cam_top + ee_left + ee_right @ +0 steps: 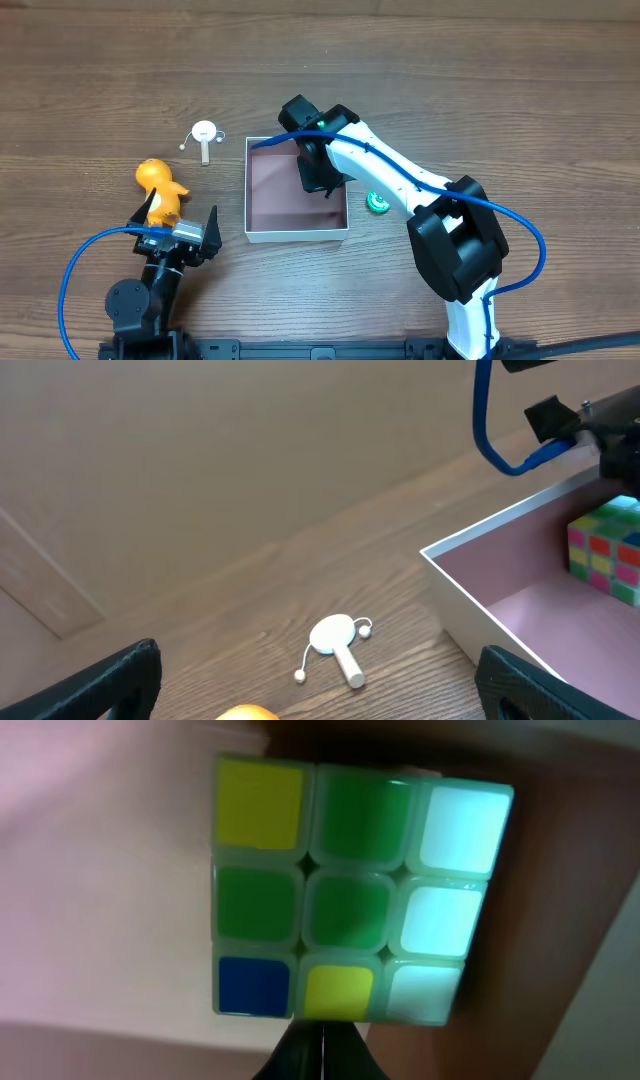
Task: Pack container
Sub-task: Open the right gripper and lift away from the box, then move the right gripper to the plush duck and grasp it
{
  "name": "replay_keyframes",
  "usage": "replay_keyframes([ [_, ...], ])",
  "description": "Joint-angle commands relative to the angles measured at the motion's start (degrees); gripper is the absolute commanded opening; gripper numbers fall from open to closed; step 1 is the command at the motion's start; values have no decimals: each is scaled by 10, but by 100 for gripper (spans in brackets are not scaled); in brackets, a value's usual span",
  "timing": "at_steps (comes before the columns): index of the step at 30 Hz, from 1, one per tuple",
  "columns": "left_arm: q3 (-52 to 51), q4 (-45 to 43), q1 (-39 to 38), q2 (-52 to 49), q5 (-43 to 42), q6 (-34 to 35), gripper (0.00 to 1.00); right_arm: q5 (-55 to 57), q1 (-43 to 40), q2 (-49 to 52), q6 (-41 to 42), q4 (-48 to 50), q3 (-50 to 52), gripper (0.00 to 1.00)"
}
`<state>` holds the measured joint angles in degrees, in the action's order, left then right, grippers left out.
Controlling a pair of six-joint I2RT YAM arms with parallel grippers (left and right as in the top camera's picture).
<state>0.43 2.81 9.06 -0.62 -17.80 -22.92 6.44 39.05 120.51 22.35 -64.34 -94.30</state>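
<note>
The container is a shallow white box with a pinkish inside, at the table's middle. My right gripper reaches down into its far right part. In the right wrist view its fingers are shut together, with a colourful puzzle cube just beyond the tips on the container's floor. The cube also shows in the left wrist view, inside the container. My left gripper is open and empty, with an orange toy between and just beyond its fingers.
A small white rattle drum with a wooden handle lies left of the container's far corner; it also shows in the left wrist view. A small green round object lies right of the container, under the right arm.
</note>
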Motion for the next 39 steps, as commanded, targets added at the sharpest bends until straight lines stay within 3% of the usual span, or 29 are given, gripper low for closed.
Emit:
replay_keyframes([
  [1, -2, -1, 3, 3, 0, -2, 100, 11, -1, -8, -3, 12, 0, 5],
  [13, -2, -1, 3, 3, 0, -2, 100, 15, -1, -8, -20, -65, -89, 5],
  [18, -2, -1, 3, 3, 0, -2, 100, 16, -2, -8, -49, -206, -338, 5],
  [21, -2, -1, 3, 3, 0, -2, 100, 97, -2, -8, -59, -295, -525, 13],
  [23, -2, -1, 3, 3, 0, -2, 100, 132, -3, -17, -61, -327, -578, 17],
  [29, -2, -1, 3, 3, 0, -2, 100, 131, -71, -113, -58, -327, -553, 19],
  [32, -2, -1, 3, 3, 0, -2, 100, 58, -162, -186, -56, -327, -435, 18],
  [36, -2, -1, 3, 3, 0, -2, 100, 45, -278, -289, -9, -327, -205, 19],
  [39, -2, -1, 3, 3, 0, -2, 100, 35, -322, -311, 4, -327, -101, 19],
])
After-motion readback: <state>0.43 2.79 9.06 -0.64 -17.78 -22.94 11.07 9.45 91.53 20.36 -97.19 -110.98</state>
